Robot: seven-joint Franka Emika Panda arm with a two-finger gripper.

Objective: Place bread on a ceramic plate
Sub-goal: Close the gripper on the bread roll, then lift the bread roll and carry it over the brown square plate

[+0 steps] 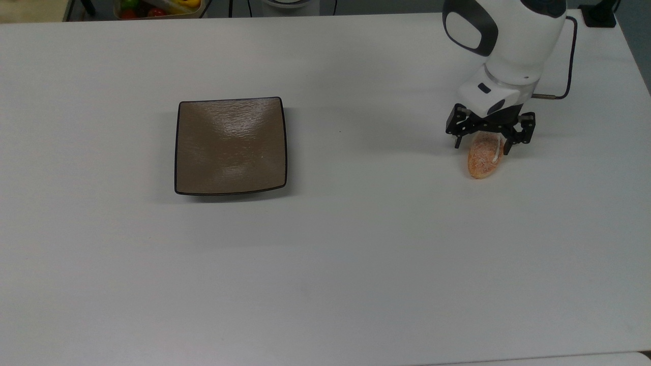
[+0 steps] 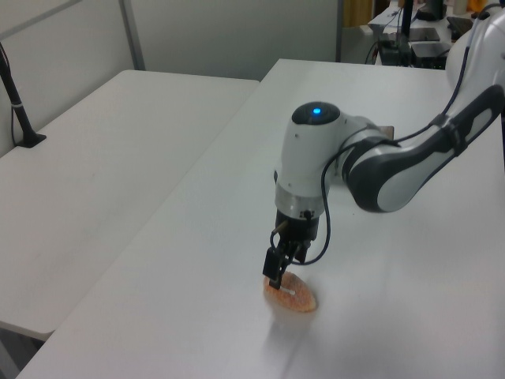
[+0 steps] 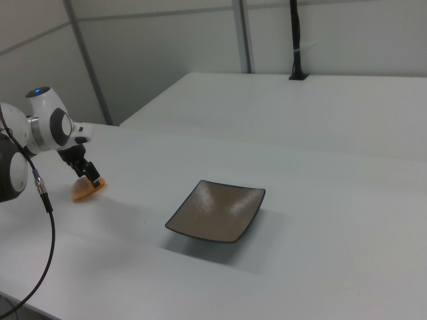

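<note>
Gripper (image 1: pixel 483 144) spread open, straddling bread's (image 1: pixel 483 160) far end | bread lay on counter (image 1: pixel 356 254), well apart from ceramic plate (image 1: pixel 230 146) | risk: off-centre pinch could squirt the loaf sideways

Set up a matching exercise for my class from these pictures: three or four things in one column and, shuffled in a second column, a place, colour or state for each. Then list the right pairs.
Column A
1. small oval orange-tan bread
2. square glossy brown ceramic plate
3. black two-finger gripper
4. flat white table

Column B
a. bears both the plate and the bread
b. open, fingers astride one end of the bread
c. nothing on it, toward the top view's left
d. lying on the table toward the top view's right

Pairs: 1-d, 2-c, 3-b, 4-a
</note>
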